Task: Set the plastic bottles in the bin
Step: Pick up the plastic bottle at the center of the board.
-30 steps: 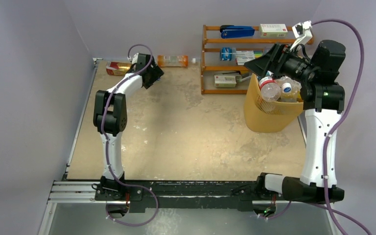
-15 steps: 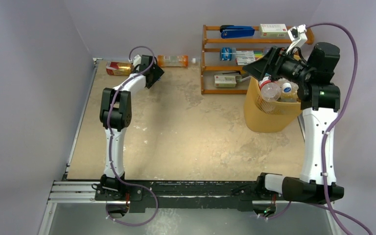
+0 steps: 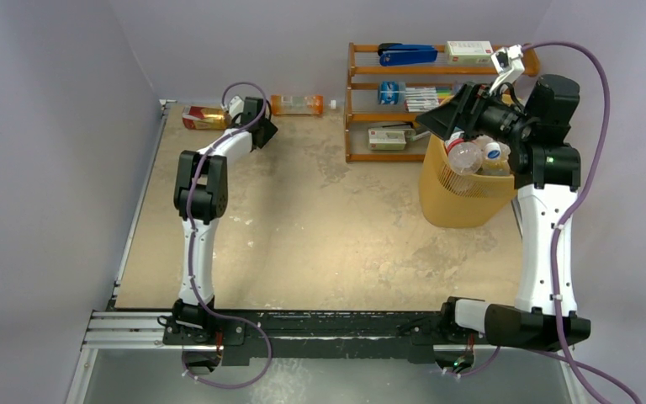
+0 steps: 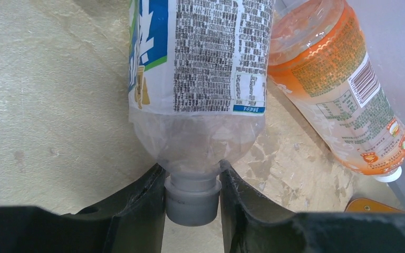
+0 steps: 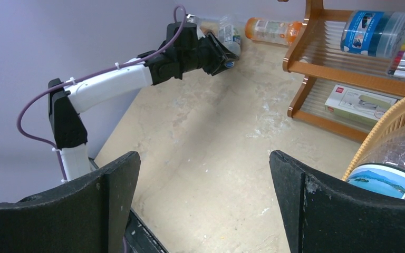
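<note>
Left hand [image 4: 192,196] clamps a clear, blue-white-labelled bottle [image 4: 200,68].

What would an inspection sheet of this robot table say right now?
Surface: tabletop worn, blotchy beige.
Job's things: bin at right holds several bottles; clear bottle, orange bottle and amber bottle lie near the back wall.
Clutter: shelf rack with stapler, boxes, pens.
Grippers: left gripper shut on the clear bottle's cap; right gripper open, near the bin's rim.
Cables: purple cable along each arm; no snag seen.
Surroundings: plain grey walls; nothing else seen.
</note>
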Controlling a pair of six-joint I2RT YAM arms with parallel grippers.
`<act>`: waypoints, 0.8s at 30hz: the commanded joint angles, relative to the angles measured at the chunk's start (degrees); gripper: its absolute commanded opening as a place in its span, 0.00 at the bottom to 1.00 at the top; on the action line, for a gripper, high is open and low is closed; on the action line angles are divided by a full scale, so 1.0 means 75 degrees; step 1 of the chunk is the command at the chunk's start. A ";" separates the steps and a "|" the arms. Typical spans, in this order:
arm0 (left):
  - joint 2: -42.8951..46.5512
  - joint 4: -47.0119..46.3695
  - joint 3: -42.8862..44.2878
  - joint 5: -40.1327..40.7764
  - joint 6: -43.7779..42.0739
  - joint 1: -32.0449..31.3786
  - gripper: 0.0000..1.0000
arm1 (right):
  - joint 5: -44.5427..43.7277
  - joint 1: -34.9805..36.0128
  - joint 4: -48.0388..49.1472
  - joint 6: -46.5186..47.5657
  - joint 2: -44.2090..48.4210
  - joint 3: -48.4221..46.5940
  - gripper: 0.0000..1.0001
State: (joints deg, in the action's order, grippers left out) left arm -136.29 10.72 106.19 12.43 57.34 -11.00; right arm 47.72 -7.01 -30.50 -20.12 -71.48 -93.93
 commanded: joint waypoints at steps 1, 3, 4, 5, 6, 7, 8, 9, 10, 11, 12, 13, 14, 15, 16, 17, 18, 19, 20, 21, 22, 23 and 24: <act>0.0254 -0.0114 -0.0188 -0.0025 -0.0257 0.0049 0.25 | 0.0275 0.0043 0.0314 0.0073 0.0324 -0.0044 0.94; 0.0618 -0.0215 -0.0579 -0.0181 -0.0310 0.0049 0.22 | 0.0299 0.0040 0.0307 0.0022 0.0388 -0.0039 0.94; 0.0822 -0.0238 -0.0791 -0.0237 -0.0329 0.0049 0.22 | 0.0291 0.0044 0.0277 0.0012 0.0415 -0.0047 0.94; 0.1054 -0.0309 -0.1048 -0.0346 -0.0360 0.0049 0.21 | 0.0282 0.0044 0.0246 0.0011 0.0445 -0.0066 0.94; 0.1296 -0.0394 -0.1288 -0.0488 -0.0376 0.0049 0.20 | 0.0286 0.0043 0.0189 0.0011 0.0479 -0.0098 0.93; 0.1537 -0.0456 -0.1537 -0.0626 -0.0398 0.0049 0.20 | 0.0258 0.0043 0.0119 0.0021 0.0489 -0.0144 0.93; 0.1782 -0.0489 -0.1752 -0.0778 -0.0434 0.0049 0.19 | 0.0226 0.0043 0.0058 0.0031 0.0510 -0.0197 0.93; 0.2033 -0.0521 -0.1964 -0.0948 -0.0473 0.0044 0.19 | 0.0213 0.0043 0.0012 0.0028 0.0530 -0.0243 0.93; 0.2269 -0.0537 -0.2173 -0.1133 -0.0515 0.0030 0.19 | 0.0231 0.0043 -0.0024 0.0010 0.0551 -0.0286 0.93; 0.2526 -0.0553 -0.2372 -0.1331 -0.0545 0.0007 0.19 | 0.0240 0.0043 -0.0033 -0.0019 0.0579 -0.0305 0.93; 0.2759 -0.0561 -0.2559 -0.1534 -0.0604 -0.0013 0.19 | 0.0245 0.0043 -0.0049 -0.0068 0.0613 -0.0322 0.93; 0.2983 -0.0523 -0.2710 -0.1703 -0.0667 -0.0045 0.20 | 0.0262 0.0043 -0.0056 -0.0096 0.0650 -0.0314 0.93; 0.3236 -0.0512 -0.2900 -0.1859 -0.0716 -0.0083 0.19 | 0.0277 0.0043 -0.0068 -0.0121 0.0673 -0.0315 0.93; 0.3468 -0.0503 -0.3079 -0.2028 -0.0779 -0.0125 0.20 | 0.0272 0.0043 -0.0097 -0.0130 0.0701 -0.0304 0.93; 0.3720 -0.0442 -0.3210 -0.2176 -0.0837 -0.0161 0.20 | 0.0245 0.0043 -0.0151 -0.0140 0.0722 -0.0308 0.93; 0.3986 -0.0433 -0.3380 -0.2418 -0.0866 -0.0197 0.20 | 0.0218 0.0043 -0.0202 -0.0133 0.0748 -0.0304 0.93; 0.4236 -0.0444 -0.3549 -0.2593 -0.0892 -0.0241 0.20 | 0.0196 0.0036 -0.0237 -0.0141 0.0778 -0.0294 0.93; 0.4509 -0.0445 -0.3731 -0.2760 -0.0908 -0.0325 0.20 | 0.0180 0.0042 -0.0274 -0.0152 0.0798 -0.0284 0.92; 0.4747 -0.0470 -0.3863 -0.2980 -0.0910 -0.0405 0.20 | 0.0176 0.0043 -0.0305 -0.0163 0.0827 -0.0277 0.92; 0.4982 -0.0473 -0.3947 -0.3203 -0.0915 -0.0489 0.20 | 0.0185 0.0043 -0.0334 -0.0188 0.0835 -0.0279 0.92; 0.5200 -0.0475 -0.4016 -0.3400 -0.0913 -0.0580 0.20 | 0.0189 0.0043 -0.0355 -0.0218 0.0846 -0.0269 0.92; 0.5382 -0.0595 -0.4103 -0.3675 -0.0846 -0.0683 0.20 | 0.0195 0.0040 -0.0360 -0.0252 0.0856 -0.0268 0.92; 0.5630 -0.0738 -0.4186 -0.3952 -0.0737 -0.0777 0.20 | 0.0188 0.0043 -0.0382 -0.0264 0.0859 -0.0272 0.92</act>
State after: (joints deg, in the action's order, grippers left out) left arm -101.27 9.41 76.64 -7.62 52.25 -14.17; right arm 47.75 -7.01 -33.28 -21.06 -66.32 -94.04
